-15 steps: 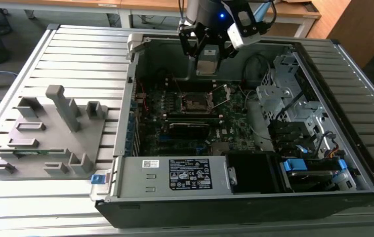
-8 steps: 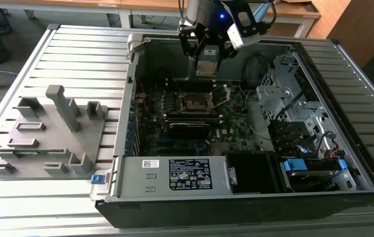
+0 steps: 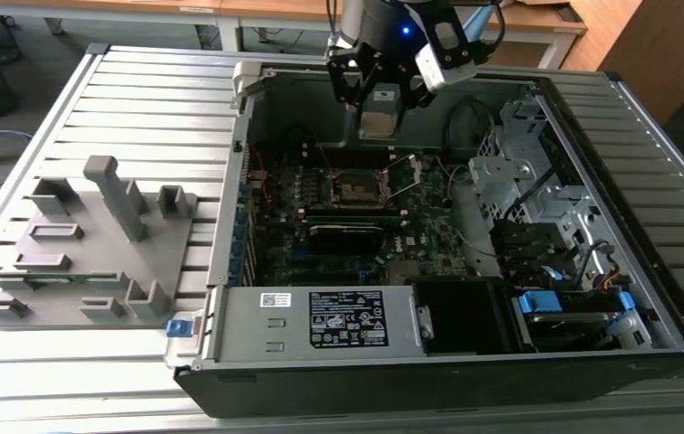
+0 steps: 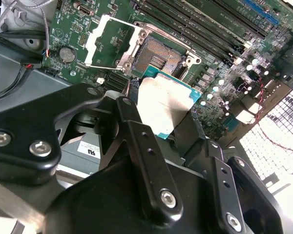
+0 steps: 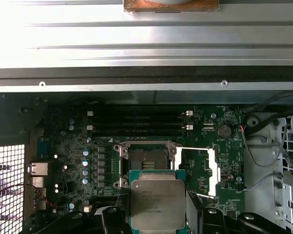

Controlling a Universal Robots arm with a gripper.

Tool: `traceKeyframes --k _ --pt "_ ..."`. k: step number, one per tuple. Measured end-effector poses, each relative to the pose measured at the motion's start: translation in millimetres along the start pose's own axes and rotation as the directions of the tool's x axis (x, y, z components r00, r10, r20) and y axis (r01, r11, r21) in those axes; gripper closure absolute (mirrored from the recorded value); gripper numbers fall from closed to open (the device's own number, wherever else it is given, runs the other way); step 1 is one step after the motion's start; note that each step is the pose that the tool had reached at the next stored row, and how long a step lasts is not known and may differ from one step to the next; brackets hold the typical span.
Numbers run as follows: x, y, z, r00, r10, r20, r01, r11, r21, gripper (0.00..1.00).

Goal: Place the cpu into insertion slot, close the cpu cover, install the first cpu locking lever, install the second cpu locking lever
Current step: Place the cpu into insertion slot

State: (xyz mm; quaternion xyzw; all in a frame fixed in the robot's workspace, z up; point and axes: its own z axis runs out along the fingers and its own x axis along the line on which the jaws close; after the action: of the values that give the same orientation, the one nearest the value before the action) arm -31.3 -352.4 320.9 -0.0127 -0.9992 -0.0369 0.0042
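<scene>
Pinching the cpu (image 5: 157,202) flat, the gripper (image 5: 161,219) hangs over the motherboard (image 5: 205,136), the open insertion slot (image 5: 147,158) apparently just ahead, toward the memory-slot edge.

The arm's wrist (image 3: 372,23) is showing a dark, rounded housing, with a small blue light (image 3: 406,32) glowing on it and a pale grey, box-shaped camera unit (image 3: 448,50) sitting at its side. A black cable (image 3: 501,27) is looping beside it. The tool (image 3: 380,99) is appearing black and angular. In the second wrist view its matte black link bars (image 4: 144,151) are carrying silver hex-socket screws (image 4: 167,197).
</scene>
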Motion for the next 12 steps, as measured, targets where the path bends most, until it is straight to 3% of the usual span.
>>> traceKeyframes --k 12 --pt "0.0 -0.2 3.1 1.0 0.0 -0.0001 0.0 1.0 0.0006 0.46"
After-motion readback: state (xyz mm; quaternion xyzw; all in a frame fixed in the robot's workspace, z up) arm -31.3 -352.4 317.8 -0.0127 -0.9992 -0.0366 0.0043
